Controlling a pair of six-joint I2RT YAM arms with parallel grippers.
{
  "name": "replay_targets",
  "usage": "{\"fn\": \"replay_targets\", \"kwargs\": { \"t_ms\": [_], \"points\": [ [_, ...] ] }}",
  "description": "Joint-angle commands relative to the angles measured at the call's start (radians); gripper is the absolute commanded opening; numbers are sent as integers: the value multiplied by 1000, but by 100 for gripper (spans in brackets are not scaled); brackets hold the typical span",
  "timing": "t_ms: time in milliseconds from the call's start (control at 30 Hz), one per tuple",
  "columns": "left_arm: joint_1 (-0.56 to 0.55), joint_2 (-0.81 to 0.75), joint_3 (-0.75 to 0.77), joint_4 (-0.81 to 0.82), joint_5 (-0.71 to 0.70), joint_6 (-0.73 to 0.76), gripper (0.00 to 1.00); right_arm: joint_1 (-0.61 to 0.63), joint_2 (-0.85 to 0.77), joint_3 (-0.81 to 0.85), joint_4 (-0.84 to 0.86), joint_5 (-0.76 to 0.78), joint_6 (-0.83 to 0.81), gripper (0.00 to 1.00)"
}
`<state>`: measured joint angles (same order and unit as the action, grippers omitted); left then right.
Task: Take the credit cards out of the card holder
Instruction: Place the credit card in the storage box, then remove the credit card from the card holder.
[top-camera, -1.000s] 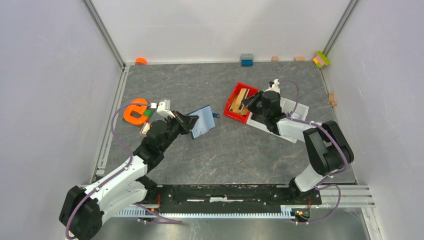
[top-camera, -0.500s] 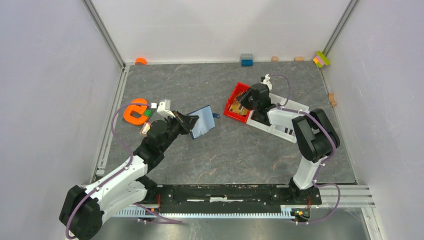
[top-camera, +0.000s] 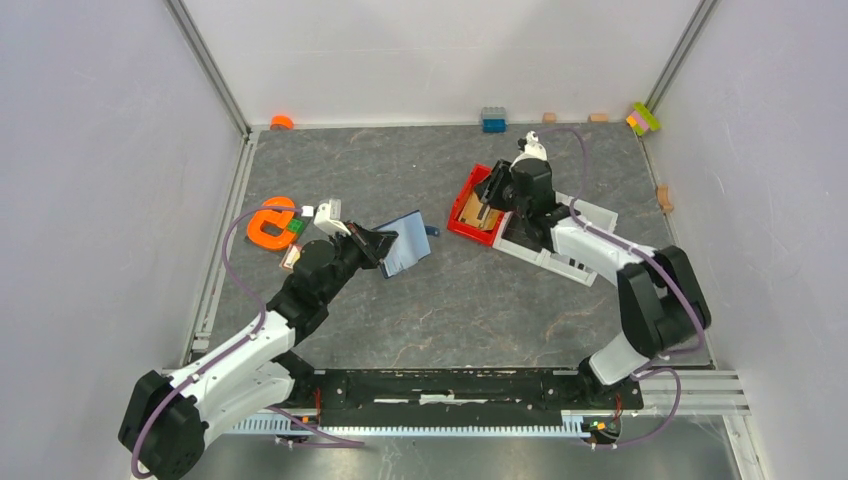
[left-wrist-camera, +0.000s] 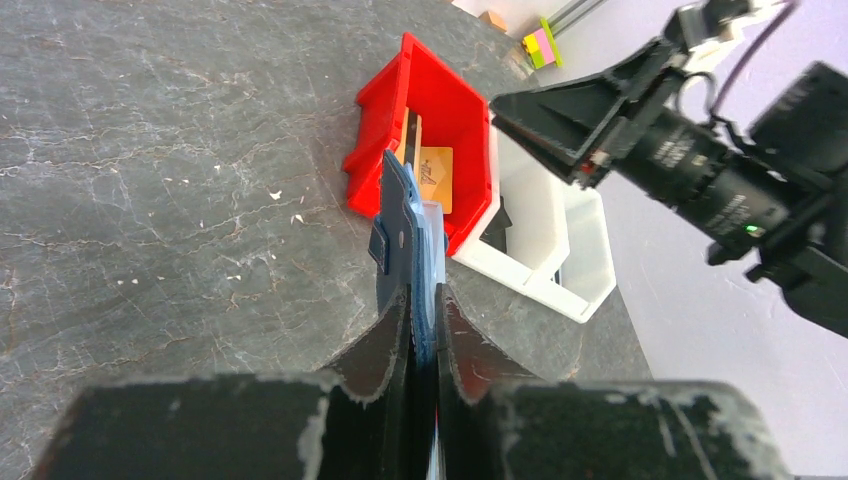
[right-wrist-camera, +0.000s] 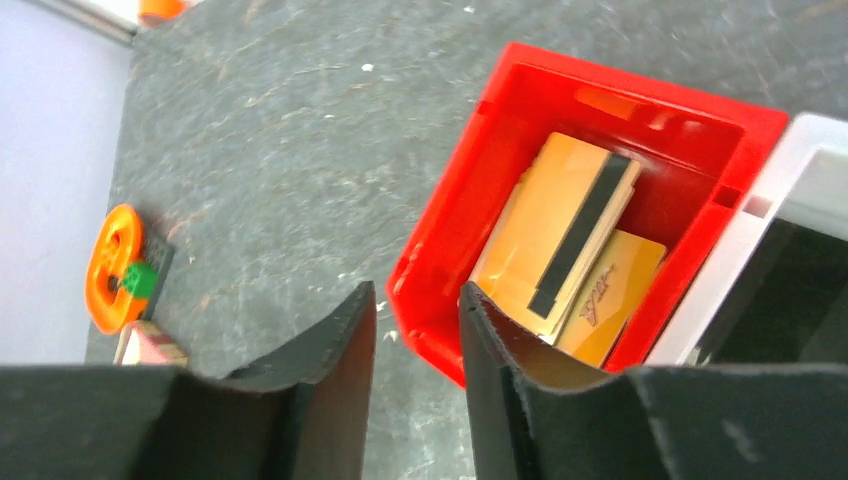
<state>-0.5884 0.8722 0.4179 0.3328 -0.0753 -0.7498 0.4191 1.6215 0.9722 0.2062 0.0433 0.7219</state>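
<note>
Your right tool (right-wrist-camera: 417, 300) is hanging over the red tray (right-wrist-camera: 450, 230)'s edge, fingers apart, gripping nothing. Your left tool (left-wrist-camera: 425, 305) is squeezing the blue card holder (left-wrist-camera: 400, 220), which is standing on edge ahead of it. The credit cards (right-wrist-camera: 545, 225) are lying in the tray, beside your right tool.

Left of centre, the left gripper (top-camera: 384, 243) clamps the blue card holder (top-camera: 408, 240), while to the right the right gripper (top-camera: 491, 196) hangs over the red tray (top-camera: 457, 222) containing tan credit cards (top-camera: 479, 211).
</note>
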Motion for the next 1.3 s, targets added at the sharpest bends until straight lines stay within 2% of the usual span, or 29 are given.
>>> {"fn": "replay_targets", "kwargs": {
  "t_ms": [0, 67, 167, 200, 300, 367, 533, 767, 1033, 1267],
  "points": [
    [4, -2, -1, 54, 9, 21, 3, 24, -151, -53, -14, -92, -196, 48],
    [4, 2, -5, 68, 20, 19, 3, 24, -228, -150, 67, -149, -199, 58],
    [4, 15, -14, 109, 52, 11, 3, 28, -321, -257, 162, -245, -210, 67],
    [4, 22, -16, 123, 62, 8, 3, 34, -344, -280, 162, -264, -216, 70],
    [4, 61, -15, 162, 106, 2, 3, 71, -397, -331, 152, -290, -256, 91],
    [4, 93, -7, 189, 150, -6, 3, 103, -439, -373, 152, -265, -280, 98],
    [4, 156, 22, 233, 256, -12, 3, 180, -551, -461, 191, -171, -353, 98],
    [2, 221, 49, 270, 330, -31, 8, 207, -615, -517, 251, -246, -393, 94],
    [2, 367, 43, 381, 357, -142, 8, 249, -511, -443, 189, -281, -383, 94],
    [2, 536, 108, 295, 316, -148, 2, 262, -391, -395, 110, -238, -368, 95]
  ]
}}
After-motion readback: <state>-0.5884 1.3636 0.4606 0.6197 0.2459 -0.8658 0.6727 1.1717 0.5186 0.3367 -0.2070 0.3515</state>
